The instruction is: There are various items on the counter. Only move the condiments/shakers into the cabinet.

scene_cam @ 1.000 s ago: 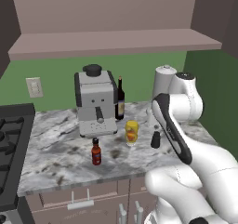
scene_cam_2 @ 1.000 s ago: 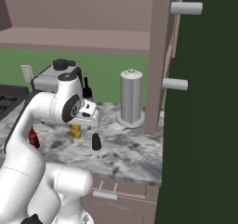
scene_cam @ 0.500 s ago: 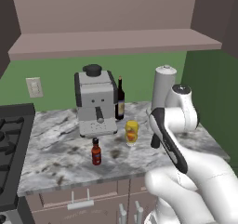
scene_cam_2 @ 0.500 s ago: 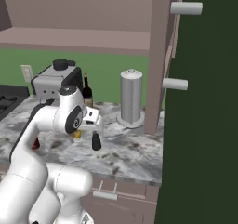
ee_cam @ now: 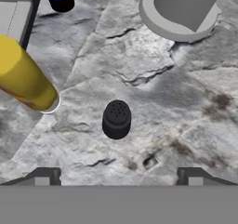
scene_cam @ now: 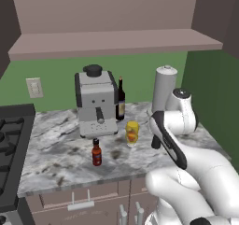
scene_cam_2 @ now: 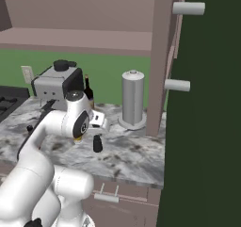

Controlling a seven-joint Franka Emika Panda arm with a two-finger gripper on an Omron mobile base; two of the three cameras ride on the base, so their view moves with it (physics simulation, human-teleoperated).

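The wall cabinet [scene_cam: 116, 44] runs wide across the top, its flat shelf board hanging above the coffee machine [scene_cam: 96, 102], which serves here as the landmark. That machine stands upright toward the back of the marbled surface [scene_cam: 56, 156]. The white robot arm [scene_cam: 186, 172] rises to the right of the machine and bends low over the stone. A pale grey canister [scene_cam: 165, 86] stands upright to the right of the machine, near the back wall. A dark wine bottle [scene_cam: 120, 100] stands just beside the machine's right side.

The yellow bottle [scene_cam: 132, 133] stands in front of the machine's right corner, apart from it. The red sauce bottle [scene_cam: 96, 152], with a black cap, stands in front of the machine, nearer the front edge. The black shaker [ee_cam: 116, 119] stands upright farther right of the machine than the yellow bottle, on bare stone, with its perforated top facing the hand camera.

The fingers [ee_cam: 118, 176] hover above the black shaker, spread wide and holding nothing; one fingertip [ee_cam: 44, 175] shows on each side, clear of the shaker.
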